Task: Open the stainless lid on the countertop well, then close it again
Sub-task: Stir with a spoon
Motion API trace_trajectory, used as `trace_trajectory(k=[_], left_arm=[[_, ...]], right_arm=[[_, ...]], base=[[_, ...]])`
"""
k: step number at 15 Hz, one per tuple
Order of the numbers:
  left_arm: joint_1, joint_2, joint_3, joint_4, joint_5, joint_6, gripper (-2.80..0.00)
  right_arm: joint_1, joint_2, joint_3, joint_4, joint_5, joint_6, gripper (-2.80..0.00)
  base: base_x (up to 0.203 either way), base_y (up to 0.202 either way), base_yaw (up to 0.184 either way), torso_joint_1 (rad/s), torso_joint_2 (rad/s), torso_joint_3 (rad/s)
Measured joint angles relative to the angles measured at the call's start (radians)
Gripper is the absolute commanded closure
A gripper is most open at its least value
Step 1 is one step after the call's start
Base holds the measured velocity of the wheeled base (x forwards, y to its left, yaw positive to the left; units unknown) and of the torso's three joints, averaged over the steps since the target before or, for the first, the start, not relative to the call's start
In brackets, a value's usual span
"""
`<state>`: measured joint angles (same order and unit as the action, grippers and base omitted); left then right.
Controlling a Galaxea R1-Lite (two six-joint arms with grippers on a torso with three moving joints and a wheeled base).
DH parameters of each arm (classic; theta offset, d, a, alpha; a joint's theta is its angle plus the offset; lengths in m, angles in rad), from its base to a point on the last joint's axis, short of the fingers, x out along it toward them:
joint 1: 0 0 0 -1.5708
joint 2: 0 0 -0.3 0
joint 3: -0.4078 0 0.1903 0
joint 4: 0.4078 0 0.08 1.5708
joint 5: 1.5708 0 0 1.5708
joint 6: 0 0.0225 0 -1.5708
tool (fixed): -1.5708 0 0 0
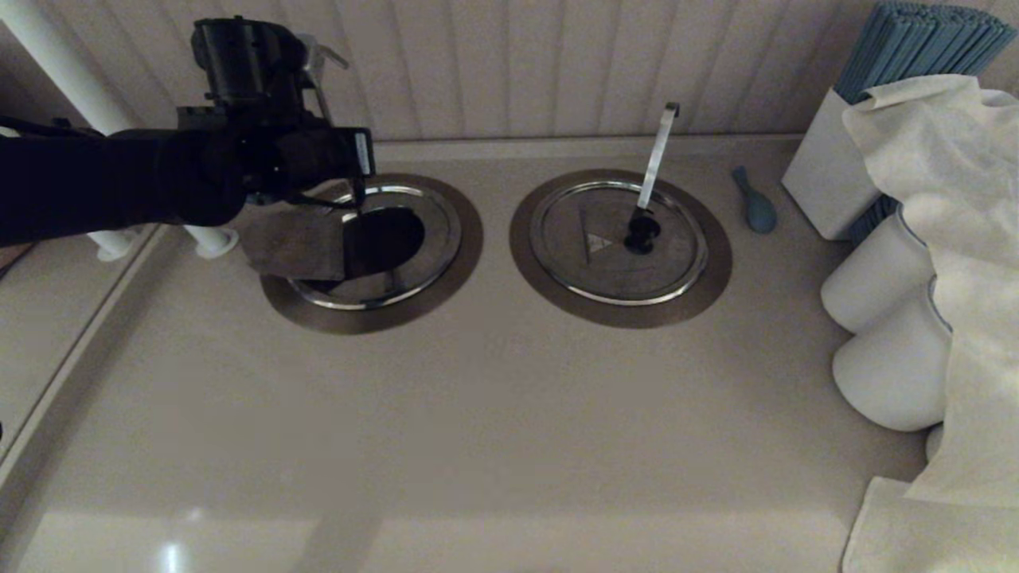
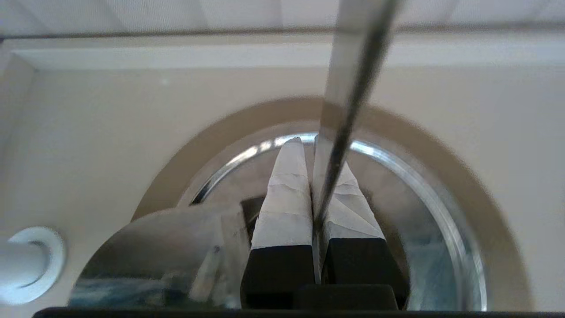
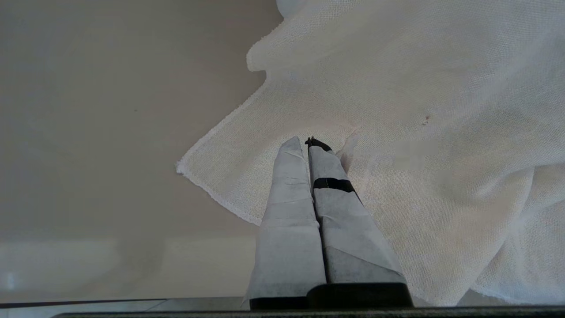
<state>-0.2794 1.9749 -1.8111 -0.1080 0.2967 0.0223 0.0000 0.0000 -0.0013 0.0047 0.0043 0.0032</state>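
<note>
The stainless lid (image 1: 290, 247) is raised and tilted over the near-left side of the left countertop well (image 1: 447, 239), whose dark hole (image 1: 390, 239) is partly uncovered. My left gripper (image 1: 356, 208) hangs over the well, shut on the lid's slim steel handle (image 2: 353, 66), whose hook top (image 1: 322, 56) shows behind the wrist. In the left wrist view the gripper (image 2: 309, 141) points down at the shiny rim (image 2: 423, 185), with the lifted lid (image 2: 163, 247) beside it. The lid's knob is hidden. My right gripper (image 3: 307, 141) is shut on nothing, above a white cloth (image 3: 419, 132).
The twin lid (image 1: 589, 263) with its slanted handle (image 1: 657, 155) stays closed to the right. A blue object (image 1: 755, 205), a white box of blue sticks (image 1: 828, 171), white rolls (image 1: 884, 278) and the draped cloth (image 1: 955, 239) crowd the right. A white post (image 1: 211, 239) stands at left.
</note>
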Motion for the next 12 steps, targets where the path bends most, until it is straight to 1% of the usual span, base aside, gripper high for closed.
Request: trace_trajectory(k=[1, 4, 9, 12], left_arm=[[0.0, -0.009, 0.012, 0.016, 0.001, 0.009, 0.0], [-0.009, -0.03, 0.031, 0.048, -0.005, 0.012, 0.0], [-0.095, -0.036, 0.08, 0.061, -0.008, 0.007, 0.0], [-0.124, -0.015, 0.071, 0.041, -0.006, -0.002, 0.0]], right_arm=[[0.0, 0.0, 0.0, 0.0, 0.0, 0.0, 0.0], [0.0, 0.0, 0.0, 0.0, 0.0, 0.0, 0.0], [0.0, 0.0, 0.0, 0.0, 0.0, 0.0, 0.0], [0.0, 0.0, 0.0, 0.0, 0.0, 0.0, 0.0]], base=[[0.0, 0.0, 0.0, 0.0, 0.0, 0.0], [0.0, 0.0, 0.0, 0.0, 0.0, 0.0], [0.0, 0.0, 0.0, 0.0, 0.0, 0.0], [0.0, 0.0, 0.0, 0.0, 0.0, 0.0]])
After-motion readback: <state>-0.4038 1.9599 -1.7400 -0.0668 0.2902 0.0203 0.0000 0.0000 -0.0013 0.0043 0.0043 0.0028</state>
